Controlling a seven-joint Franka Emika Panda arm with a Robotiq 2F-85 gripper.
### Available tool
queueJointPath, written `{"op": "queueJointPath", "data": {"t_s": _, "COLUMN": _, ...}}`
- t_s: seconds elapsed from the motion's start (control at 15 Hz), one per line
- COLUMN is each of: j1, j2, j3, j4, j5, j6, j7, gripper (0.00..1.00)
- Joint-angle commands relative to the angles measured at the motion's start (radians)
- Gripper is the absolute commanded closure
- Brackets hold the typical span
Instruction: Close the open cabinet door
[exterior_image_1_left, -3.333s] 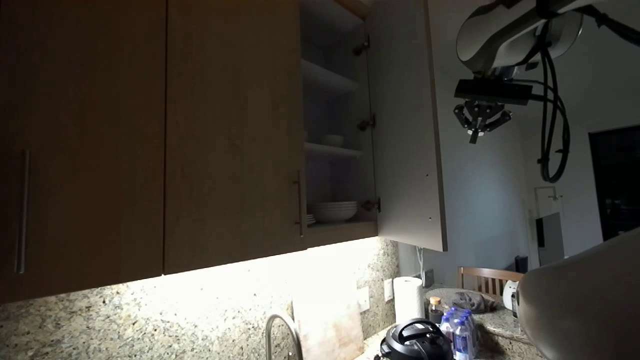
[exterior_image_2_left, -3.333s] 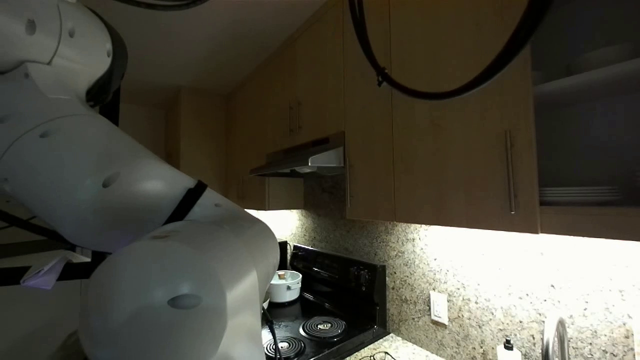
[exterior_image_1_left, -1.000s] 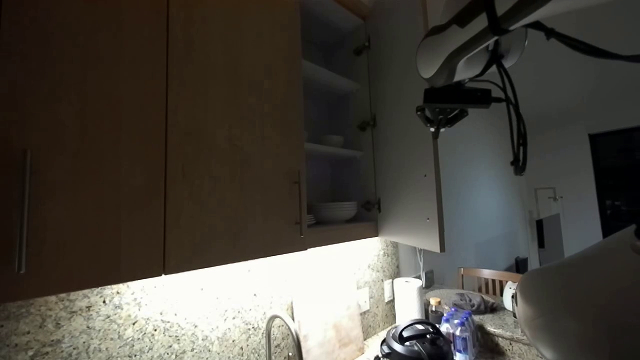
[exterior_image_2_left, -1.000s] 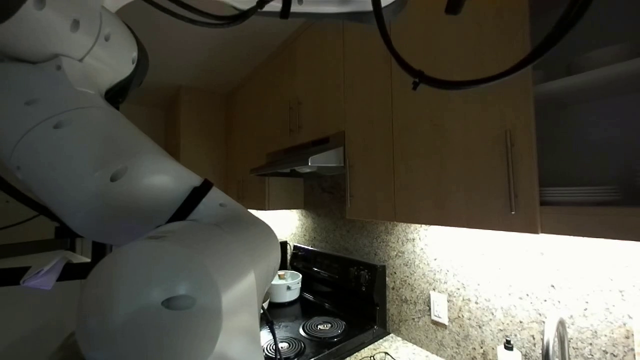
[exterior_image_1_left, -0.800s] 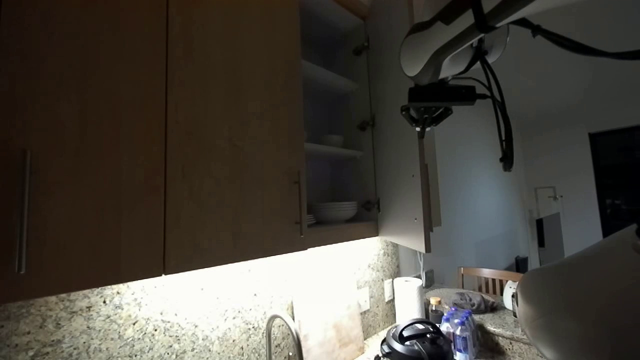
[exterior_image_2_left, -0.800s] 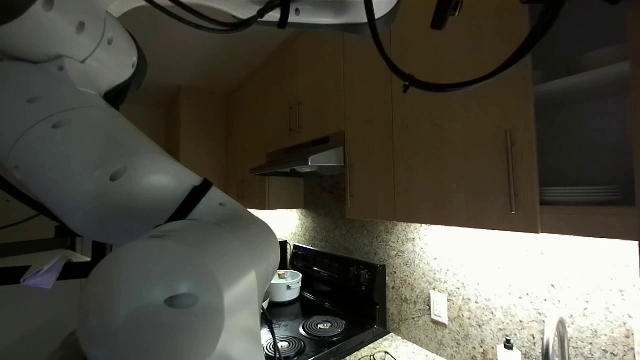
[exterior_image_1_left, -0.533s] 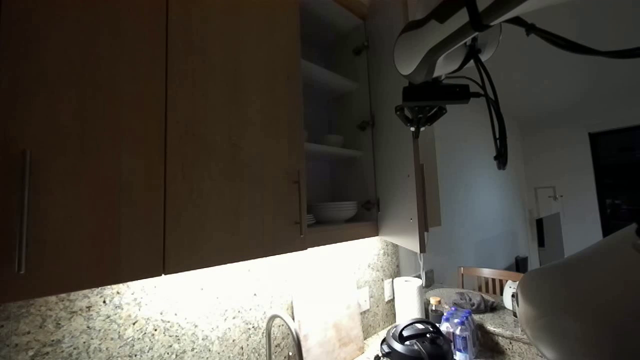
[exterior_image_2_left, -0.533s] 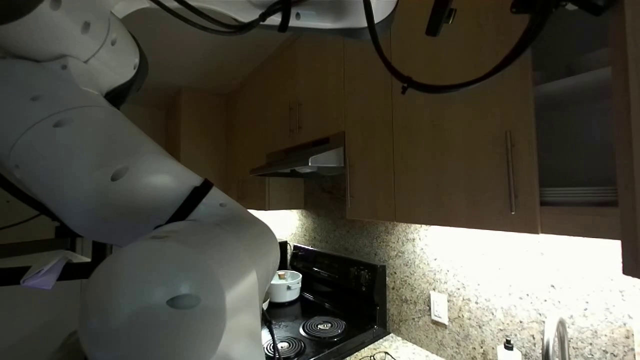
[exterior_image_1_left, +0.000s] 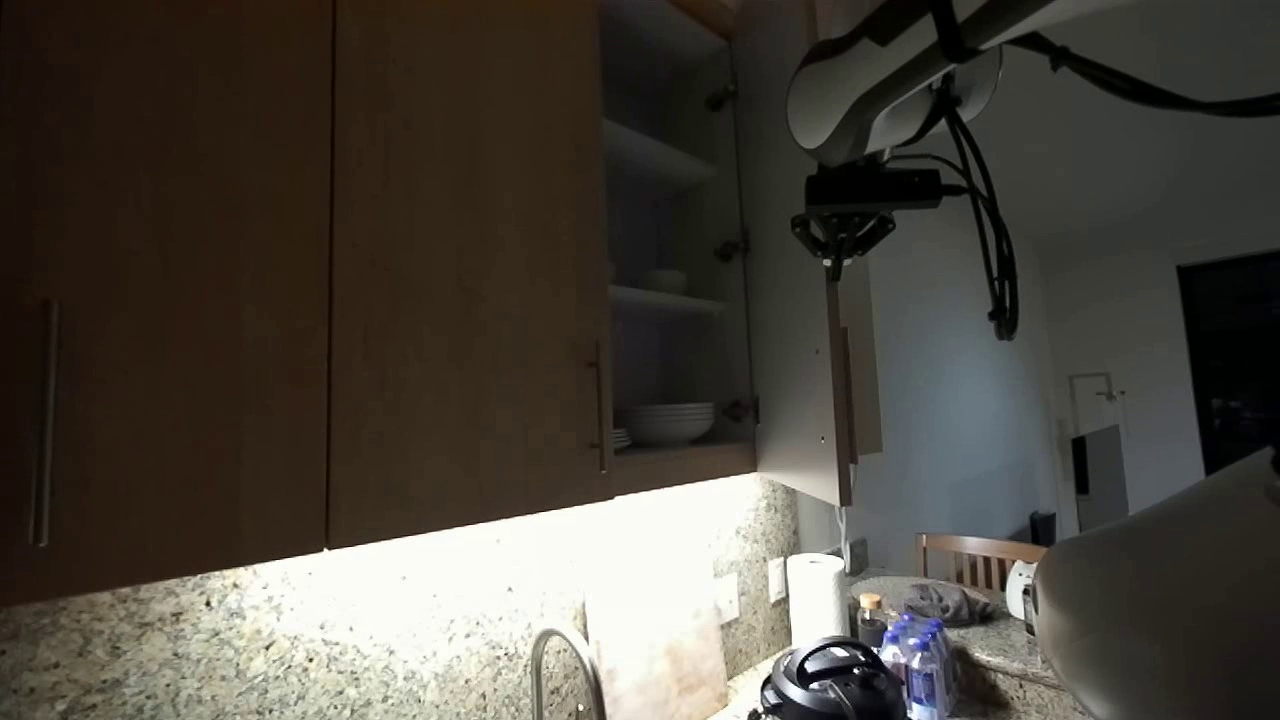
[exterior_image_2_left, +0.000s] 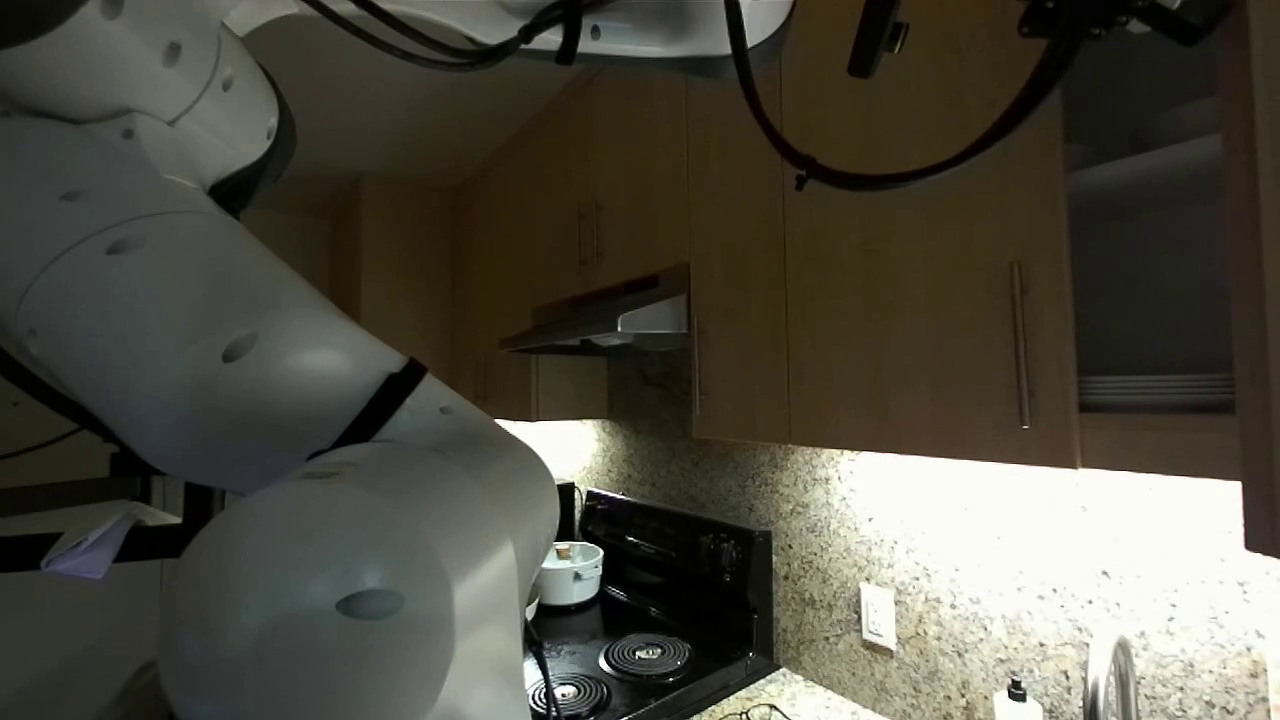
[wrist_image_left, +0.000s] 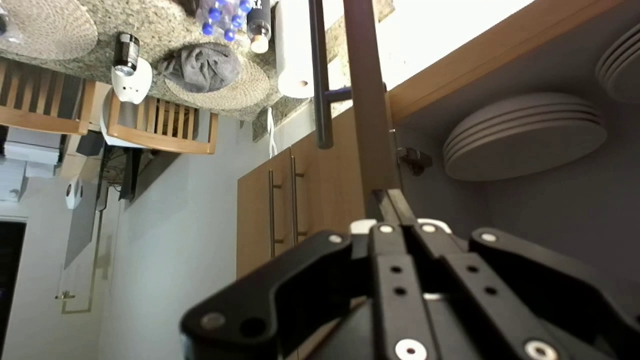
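Cable (exterior_image_2_left: 868, 182): hangs in a loop in both exterior views; a downward sweep could snag it on the handle (wrist_image_left: 320, 75)

Fingers (wrist_image_left: 401, 207): drawn fully together, no gap seen, nothing held; the tips overlap the free edge (wrist_image_left: 369, 100) of the door (exterior_image_1_left: 790, 365) in the wrist view; touching it or just beside, I cannot tell

Door: swung out from the cabinet (exterior_image_1_left: 685, 469), inner face in sight, well short of closed; the step in hand, I judge, is pushing that edge round

Free edge: narrow, and the tips are small, so they may slide to the inner face; a push from there would swing the door wider

Cabinet mouth: late in the swing the fingers could be caught here, if left at the edge instead of shifted to the outer face, where the handle sits

Hinges (exterior_image_1_left: 733, 246): a straight push rather than an arc would probably strain them

Bowls (exterior_image_1_left: 668, 425): stacked low in the cabinet; a hard slam could rattle them

Worktop (wrist_image_left: 162, 32): paper roll (wrist_image_left: 295, 55) and bottles (exterior_image_1_left: 920, 665) stand on it, lower than the door, so little risk there

Chair (exterior_image_1_left: 980, 546): beyond the worktop, well apart from the swing
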Motion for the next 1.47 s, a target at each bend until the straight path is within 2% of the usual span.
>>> {"op": "queueJointPath", "data": {"t_s": 0.0, "j1": 0.035, "j2": 0.002, "j3": -0.014, "j4": -0.001, "j5": -0.023, "j6": -0.02, "j7": 0.017, "gripper": 0.99}}
{"op": "queueJointPath", "data": {"t_s": 0.53, "j1": 0.052, "j2": -0.003, "j3": -0.013, "j4": -0.009, "j5": -0.024, "j6": -0.028, "j7": 0.017, "gripper": 1.0}}
{"op": "queueJointPath", "data": {"t_s": 1.13, "j1": 0.011, "j2": -0.012, "j3": -0.051, "j4": -0.025, "j5": -0.027, "j6": -0.053, "j7": 0.085, "gripper": 1.0}}
{"op": "queueJointPath", "data": {"t_s": 1.4, "j1": -0.024, "j2": 0.018, "j3": -0.078, "j4": 0.005, "j5": -0.037, "j6": 0.005, "j7": 0.101, "gripper": 1.0}}
